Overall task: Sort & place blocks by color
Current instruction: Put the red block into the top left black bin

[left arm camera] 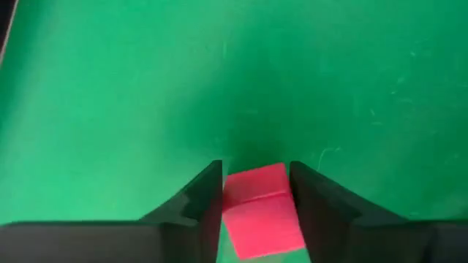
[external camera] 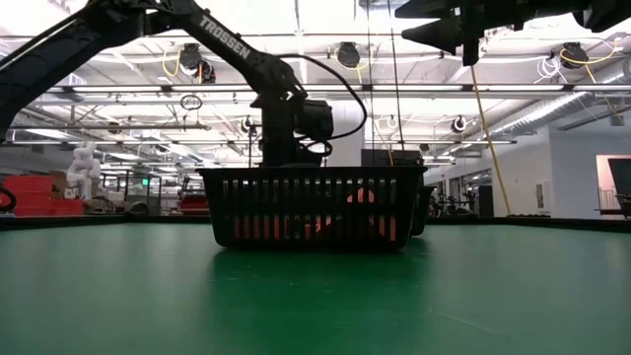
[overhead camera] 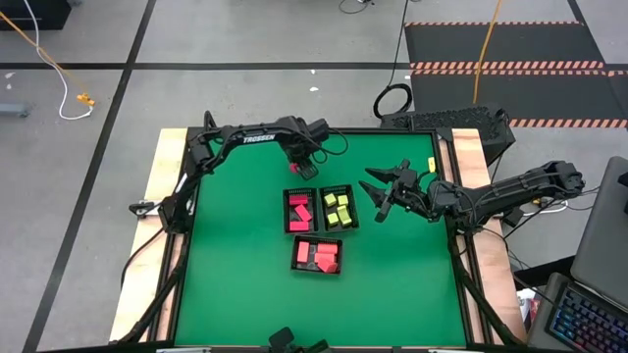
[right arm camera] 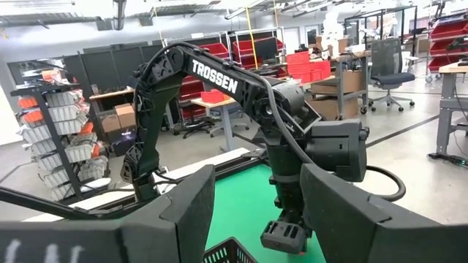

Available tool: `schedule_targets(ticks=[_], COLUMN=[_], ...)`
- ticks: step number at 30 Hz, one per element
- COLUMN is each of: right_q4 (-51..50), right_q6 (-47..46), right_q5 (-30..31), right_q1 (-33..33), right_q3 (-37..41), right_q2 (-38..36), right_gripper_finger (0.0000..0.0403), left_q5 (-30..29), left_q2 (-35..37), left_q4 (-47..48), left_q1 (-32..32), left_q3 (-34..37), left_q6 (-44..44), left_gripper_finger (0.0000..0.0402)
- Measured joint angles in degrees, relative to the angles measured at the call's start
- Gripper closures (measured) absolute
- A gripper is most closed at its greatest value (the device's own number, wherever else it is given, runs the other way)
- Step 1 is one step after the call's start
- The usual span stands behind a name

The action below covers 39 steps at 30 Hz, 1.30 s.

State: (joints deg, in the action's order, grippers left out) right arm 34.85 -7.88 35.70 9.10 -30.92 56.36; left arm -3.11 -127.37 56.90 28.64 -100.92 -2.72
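Note:
My left gripper (overhead camera: 297,163) points down at the far middle of the green mat, behind the trays, and is shut on a red block (left arm camera: 257,210). My right gripper (overhead camera: 383,188) hangs open, high above the mat to the right of the trays, and touches nothing; it shows at the top of the low view (external camera: 461,35). Three black mesh trays sit mid-table. The far-left tray (overhead camera: 287,211) and the near tray (overhead camera: 297,257) hold red blocks, and the far-right tray (overhead camera: 351,208) holds yellow-green ones. One yellow-green block (overhead camera: 430,163) lies on the mat near the right edge. My left gripper pinches the red block by two opposite side faces (left arm camera: 232,201), one dark finger (left arm camera: 208,201) on each side. The fingers come from above, pointing down. The block sits slightly turned between them; I cannot tell whether it rests on the mat or is lifted.
The near tray (external camera: 314,207) hides the left gripper's fingertips in the low view. Bare green mat (overhead camera: 235,265) lies to the left, right and near side of the trays. Wooden borders (overhead camera: 157,196) edge the table. A laptop (overhead camera: 599,294) stands off the table's right side.

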Motion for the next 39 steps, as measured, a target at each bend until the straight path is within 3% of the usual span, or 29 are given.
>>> schedule_targets(ticks=[8,10,18,21,27,31,35,39], right_q4=[0.00,0.00,-0.87,-0.94,-0.94,-1.00,-1.49,-1.49], right_q6=[0.01,0.22,0.66,0.95,1.05,0.60,0.01,-0.02], right_q5=[0.00,0.00,0.00,0.02,0.02,0.02,0.02,0.02], right_q1=[0.00,0.00,0.01,0.00,0.02,0.15,0.63,1.61], right_q3=[0.00,0.00,0.00,0.00,0.00,0.00,0.00,0.00], right_q2=[0.00,0.00,0.00,0.00,0.00,0.00,0.00,0.00], right_gripper_finger=[0.0204,0.0204,0.0204,0.0204,0.0204,0.0204,0.0204,0.0204], left_q5=[-0.14,-0.14,-0.46,-4.33,-5.78,-2.71,1.12,3.16], left_q2=[0.04,0.04,0.13,1.65,9.23,16.04,24.20,33.67], left_q4=[0.04,0.10,4.76,8.97,11.67,11.91,9.57,5.56], left_q1=[0.00,0.00,0.28,0.33,0.22,0.14,-0.08,-0.62], left_q3=[-0.02,-0.02,-0.07,-0.04,-0.04,0.59,6.30,16.94], left_q6=[1.10,1.17,4.22,5.77,8.31,9.38,9.55,7.85], left_gripper_finger=[0.0387,0.0395,0.0346,0.0319,0.0266,0.0242,0.0226,0.0223])
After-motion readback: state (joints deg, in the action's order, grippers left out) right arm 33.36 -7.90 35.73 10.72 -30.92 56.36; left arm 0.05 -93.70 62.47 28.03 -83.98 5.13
